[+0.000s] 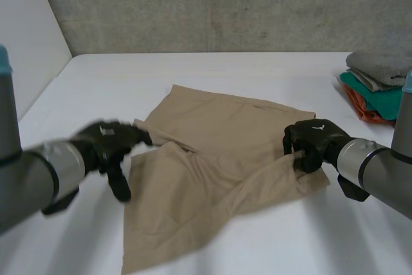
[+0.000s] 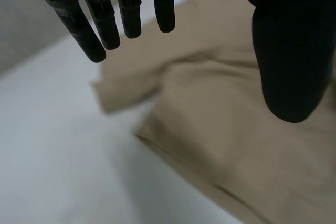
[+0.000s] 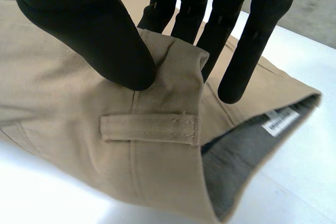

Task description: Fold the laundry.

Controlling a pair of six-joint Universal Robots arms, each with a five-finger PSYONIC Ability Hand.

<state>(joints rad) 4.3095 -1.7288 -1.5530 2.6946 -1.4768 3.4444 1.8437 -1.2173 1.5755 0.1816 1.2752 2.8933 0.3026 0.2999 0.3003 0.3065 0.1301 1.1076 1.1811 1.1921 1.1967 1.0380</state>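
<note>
Garment: a tan twill garment [image 1: 219,159] with a waistband, probably trousers or shorts, lies rumpled and partly doubled over on the white tabletop [image 1: 193,69]. It is to the left of the stack of folded grey, green and orange cloths [image 1: 376,88], nearer the robot than the stack and well apart from it.

Right robot hand: the right robot hand [image 1: 315,143] is at the garment's edge nearest the stack. In the right wrist view this hand [image 3: 94,30] pinches a raised fold of waistband between thumb and straight fingers, just beside a flat belt loop [image 3: 149,128]. The grey lining and a white label [image 3: 278,123] show inside the open waist.

Left robot hand: the left robot hand [image 1: 106,149] is at the garment's edge farthest from the stack. Its fingers [image 2: 128,3] are straight and spread wide from the thumb, and it holds nothing. The cloth [image 2: 236,145] lies below the palm; whether the fingers touch it I cannot tell.

Handling: this looks like light but firm woven cloth. It should drape and crease readily, yet the doubled, stitched waistband likely stays stiffer than the legs. It is not fragile, and not notably slippery.

Where to take hold: the waistband and seamed edges give the surest pinch. A single loose layer mid-panel would likely bunch or drag the layer beneath.
</note>
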